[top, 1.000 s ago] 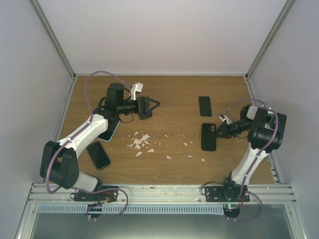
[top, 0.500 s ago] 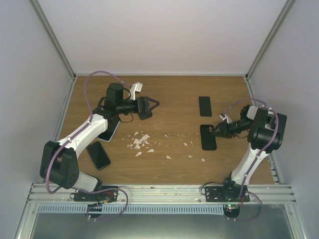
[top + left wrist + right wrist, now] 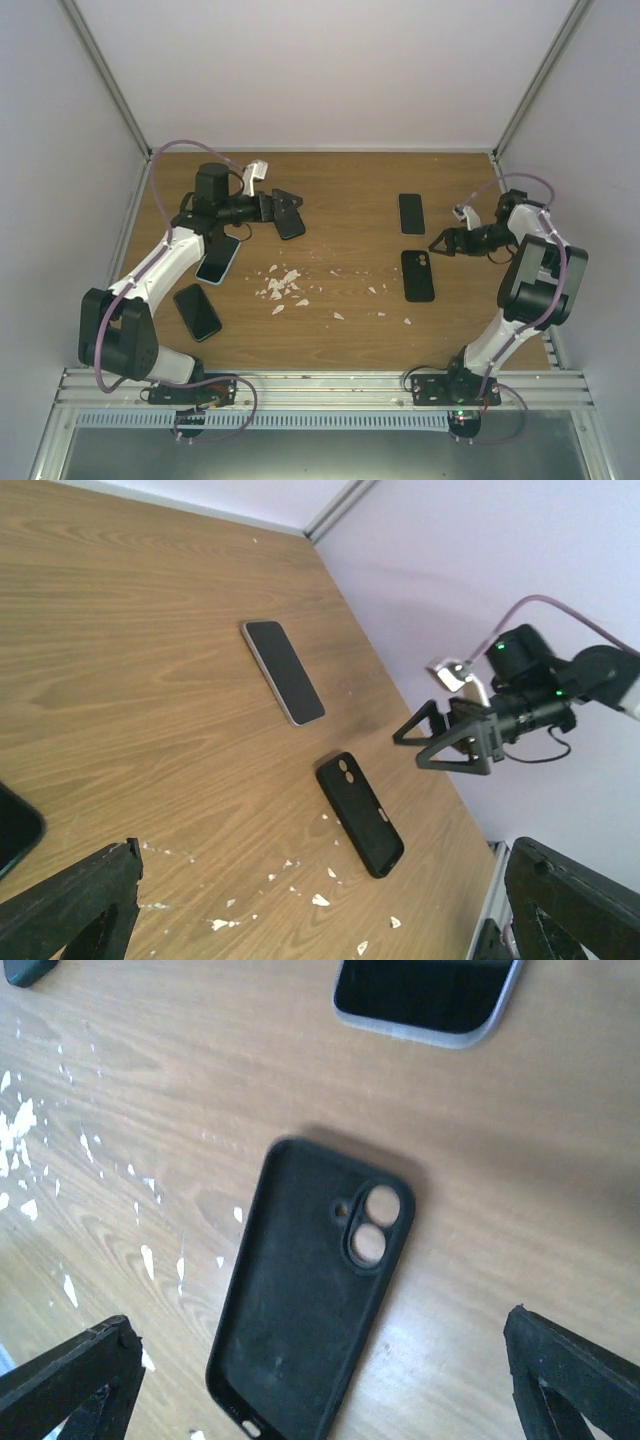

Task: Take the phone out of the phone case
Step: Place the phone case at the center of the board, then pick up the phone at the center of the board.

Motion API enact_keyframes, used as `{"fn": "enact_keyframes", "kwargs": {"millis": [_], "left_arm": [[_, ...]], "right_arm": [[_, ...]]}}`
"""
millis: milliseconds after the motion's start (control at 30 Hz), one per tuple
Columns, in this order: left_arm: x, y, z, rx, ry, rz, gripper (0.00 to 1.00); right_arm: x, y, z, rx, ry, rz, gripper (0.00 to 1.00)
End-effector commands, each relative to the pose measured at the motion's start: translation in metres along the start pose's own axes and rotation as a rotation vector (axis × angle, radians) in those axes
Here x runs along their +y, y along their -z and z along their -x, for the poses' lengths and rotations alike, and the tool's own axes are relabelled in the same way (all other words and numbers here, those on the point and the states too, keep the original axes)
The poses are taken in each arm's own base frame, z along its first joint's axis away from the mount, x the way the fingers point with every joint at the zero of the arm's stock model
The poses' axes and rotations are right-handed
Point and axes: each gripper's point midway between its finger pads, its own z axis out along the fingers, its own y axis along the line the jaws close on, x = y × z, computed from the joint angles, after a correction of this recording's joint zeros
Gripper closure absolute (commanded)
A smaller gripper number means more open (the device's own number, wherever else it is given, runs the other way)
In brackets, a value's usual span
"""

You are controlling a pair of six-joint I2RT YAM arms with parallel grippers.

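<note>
The black phone case (image 3: 418, 275) lies flat and empty on the wooden table, inner side up, and wood shows through its camera holes (image 3: 312, 1320). A phone (image 3: 411, 213) with a silver rim lies screen up just beyond it (image 3: 430, 995) (image 3: 283, 672). My right gripper (image 3: 441, 243) hangs open just right of the case's far end, touching nothing; the case lies between its fingers (image 3: 65, 1380) in the right wrist view. My left gripper (image 3: 287, 208) stands open over the left half of the table, far from the case (image 3: 360, 813).
Small white scraps (image 3: 282, 285) are scattered mid-table. A phone in a light case (image 3: 218, 258) and a black phone (image 3: 198, 312) lie by the left arm. A dark rounded corner (image 3: 15, 825) shows at the left wrist view's edge. Walls enclose the table.
My right gripper has opened, let go of the case and drawn back to the right; the case now lies flat. The left arm has swung slightly left and back.
</note>
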Motion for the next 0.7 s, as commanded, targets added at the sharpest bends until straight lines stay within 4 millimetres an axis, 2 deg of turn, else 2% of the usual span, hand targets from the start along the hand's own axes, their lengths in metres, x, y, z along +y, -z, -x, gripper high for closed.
{"fn": "enact_keyframes", "kwargs": {"millis": [0, 233, 433, 500, 533, 567, 667], "left_arm": [[-0.004, 0.023, 0.015, -0.063, -0.065, 0.014, 0.01], [0.012, 0.061, 0.031, -0.161, -0.077, 0.114, 0.01], [0.033, 0.085, 0.022, -0.187, -0.081, 0.217, 0.01], [0.046, 0.09, 0.015, -0.179, -0.092, 0.286, 0.01], [0.053, 0.092, 0.013, -0.174, -0.097, 0.324, 0.01], [0.059, 0.094, 0.008, -0.164, -0.096, 0.356, 0.01], [0.078, 0.091, -0.007, -0.116, -0.064, 0.411, 0.01]], "right_arm": [[0.012, 0.03, 0.042, -0.119, 0.109, -0.049, 0.01], [0.047, 0.041, 0.095, -0.198, 0.248, -0.099, 0.0], [0.099, 0.019, 0.133, -0.233, 0.407, -0.144, 0.0], [0.11, 0.011, 0.14, -0.242, 0.433, -0.146, 0.0], [0.125, 0.0, 0.141, -0.234, 0.46, -0.128, 0.0], [0.132, -0.005, 0.142, -0.234, 0.471, -0.12, 0.0], [0.144, -0.015, 0.146, -0.238, 0.486, -0.105, 0.0]]}}
